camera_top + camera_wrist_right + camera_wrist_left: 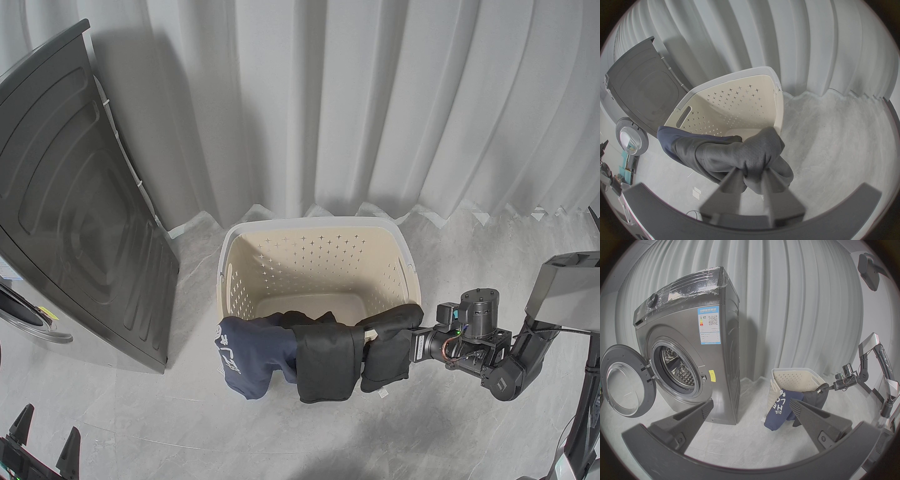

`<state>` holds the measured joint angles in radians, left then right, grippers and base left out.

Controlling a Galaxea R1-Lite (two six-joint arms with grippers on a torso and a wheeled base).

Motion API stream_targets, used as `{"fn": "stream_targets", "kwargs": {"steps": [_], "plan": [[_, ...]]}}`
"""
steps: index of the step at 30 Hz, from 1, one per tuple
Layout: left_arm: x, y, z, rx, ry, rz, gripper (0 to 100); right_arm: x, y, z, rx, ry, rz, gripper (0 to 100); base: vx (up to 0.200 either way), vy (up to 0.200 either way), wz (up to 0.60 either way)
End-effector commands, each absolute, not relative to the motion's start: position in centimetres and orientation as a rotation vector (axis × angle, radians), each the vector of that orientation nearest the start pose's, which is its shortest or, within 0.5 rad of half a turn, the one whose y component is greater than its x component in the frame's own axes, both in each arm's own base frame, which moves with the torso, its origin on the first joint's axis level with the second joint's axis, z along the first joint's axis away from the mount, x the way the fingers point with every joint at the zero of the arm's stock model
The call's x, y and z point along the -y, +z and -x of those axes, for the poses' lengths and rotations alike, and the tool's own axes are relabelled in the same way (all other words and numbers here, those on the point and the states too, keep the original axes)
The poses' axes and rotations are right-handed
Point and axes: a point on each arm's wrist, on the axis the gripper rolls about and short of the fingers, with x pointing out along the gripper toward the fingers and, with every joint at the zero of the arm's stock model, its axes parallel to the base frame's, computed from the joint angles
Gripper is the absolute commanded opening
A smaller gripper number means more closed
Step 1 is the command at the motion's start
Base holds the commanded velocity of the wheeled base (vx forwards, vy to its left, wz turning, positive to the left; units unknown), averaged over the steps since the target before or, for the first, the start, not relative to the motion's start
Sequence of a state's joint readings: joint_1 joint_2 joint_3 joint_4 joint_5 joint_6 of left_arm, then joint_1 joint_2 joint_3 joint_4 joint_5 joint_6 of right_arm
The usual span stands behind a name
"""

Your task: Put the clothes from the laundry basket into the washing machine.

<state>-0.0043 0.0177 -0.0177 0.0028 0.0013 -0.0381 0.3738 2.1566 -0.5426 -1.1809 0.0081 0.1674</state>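
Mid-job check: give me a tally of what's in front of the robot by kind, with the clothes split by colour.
Navy garment: 1
Black pieces: 2, both draped over the near rim; cannot tell whether they are one garment or two
Laundry basket: 1
Washing machine: 1, door open
Total: 5

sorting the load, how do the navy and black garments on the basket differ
The navy garment bears white print; the black garment is plain. The right pincer is shut on the black garment, not the navy one. Both drape over the laundry basket rim.
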Motion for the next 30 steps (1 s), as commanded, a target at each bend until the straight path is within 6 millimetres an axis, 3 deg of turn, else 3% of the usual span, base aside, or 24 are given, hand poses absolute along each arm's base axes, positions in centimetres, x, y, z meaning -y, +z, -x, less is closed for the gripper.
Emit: {"fn": "stream_targets", "kwargs": {"steps": [1,7,10,19,25,27,30], "plan": [[0.0,7.6,2.3,-0.006,-0.003,0.038,100,-12.1,2.9,-30.3,-0.455,0.345,-0.083,0,0.0,0.0,0.0],[0.0,7.6,2.3,-0.006,-0.003,0.038,100,-12.3,4.5,-28.8,-0.428,0.369,-0.085,0,0.0,0.0,0.0],[0.0,7.6,2.3,-0.006,-0.003,0.038,100,-12.2,7.5,-26.2,-0.364,0.403,-0.095,0,0.0,0.0,0.0],[0.0,7.6,2.3,-0.006,-0.003,0.038,100,-12.3,13.6,-20.4,-0.181,0.489,-0.147,0,0.0,0.0,0.0],[0.0,7.6,2.3,-0.006,-0.003,0.038,100,-12.1,16.8,-18.9,-0.058,0.527,-0.177,0,0.0,0.0,0.0],[0.0,7.6,2.3,-0.006,-0.003,0.037,100,-12.0,19.1,-18.0,0.022,0.552,-0.192,0,0.0,0.0,0.0],[0.0,7.6,2.3,-0.006,-0.003,0.037,100,-11.9,20.1,-17.1,0.046,0.572,-0.198,0,0.0,0.0,0.0]]}}
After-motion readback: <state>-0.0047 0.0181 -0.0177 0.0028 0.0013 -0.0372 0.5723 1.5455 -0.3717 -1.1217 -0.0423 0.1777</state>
